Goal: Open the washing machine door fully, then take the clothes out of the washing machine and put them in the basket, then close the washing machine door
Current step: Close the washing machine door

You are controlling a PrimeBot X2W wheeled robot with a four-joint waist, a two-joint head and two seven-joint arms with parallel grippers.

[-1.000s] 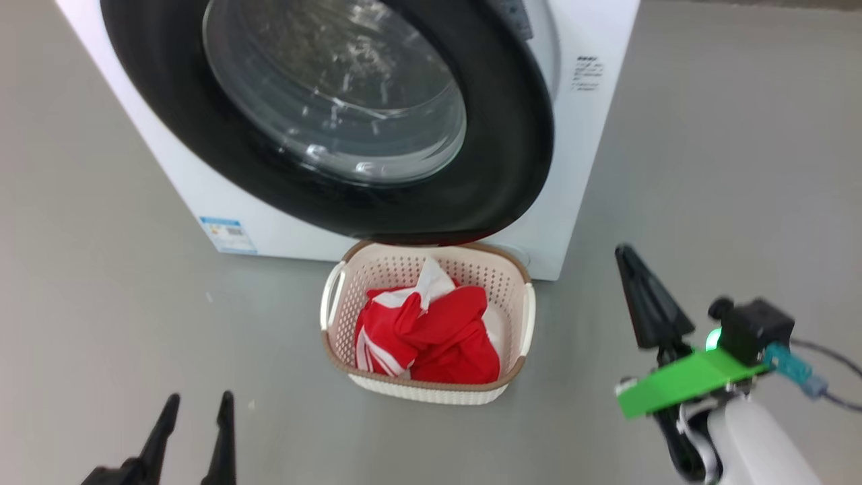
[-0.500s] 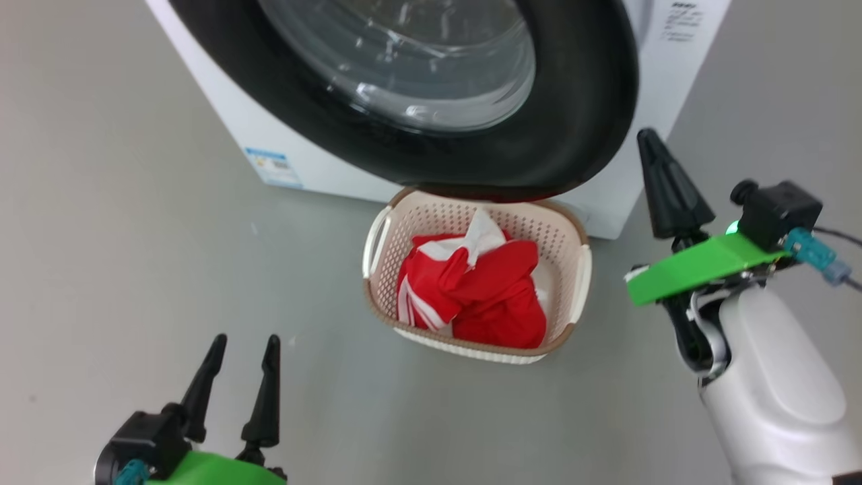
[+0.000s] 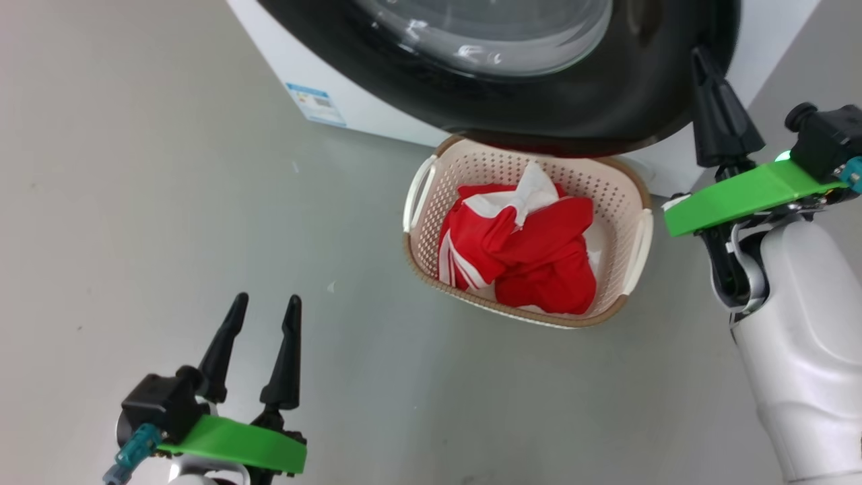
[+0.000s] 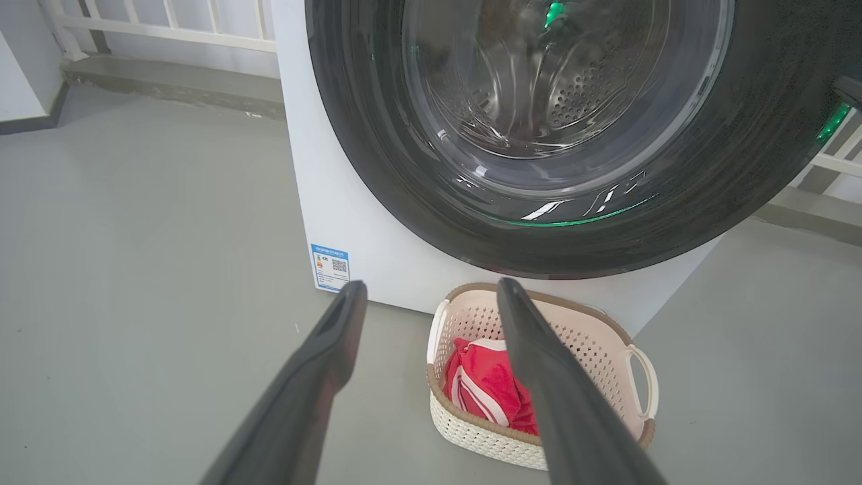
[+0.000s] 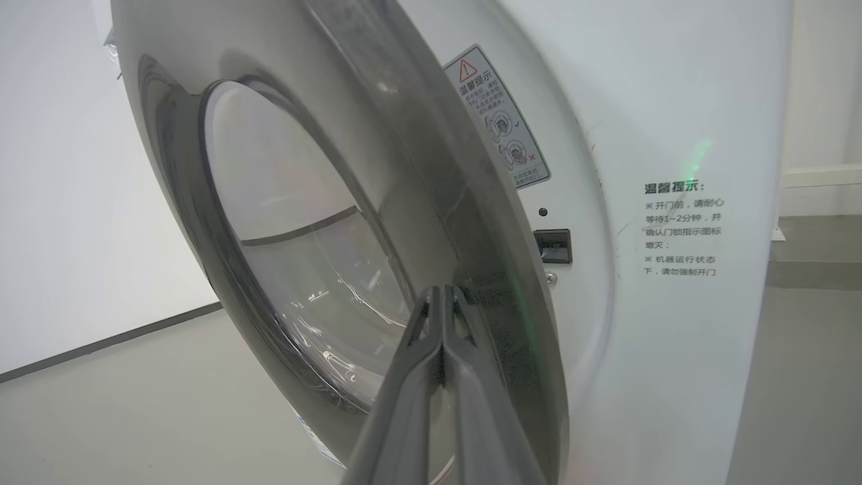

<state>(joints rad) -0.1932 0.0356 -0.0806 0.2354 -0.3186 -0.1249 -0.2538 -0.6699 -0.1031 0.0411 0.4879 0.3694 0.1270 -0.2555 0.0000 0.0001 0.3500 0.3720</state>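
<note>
Rigid and glossy, the washing machine door (image 3: 572, 114) should swing easily: push its black rim, just beside the right end effector (image 3: 702, 67), whose fingers are pressed together. The left end effector (image 3: 267, 302) is spread, empty.

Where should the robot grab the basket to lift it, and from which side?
The white loop handle on the left side of the basket, approached from the left. It stands off the wall, leaving a gap for one finger. The washing machine door overhangs the far rim, and the clothes fill the inside.
</note>
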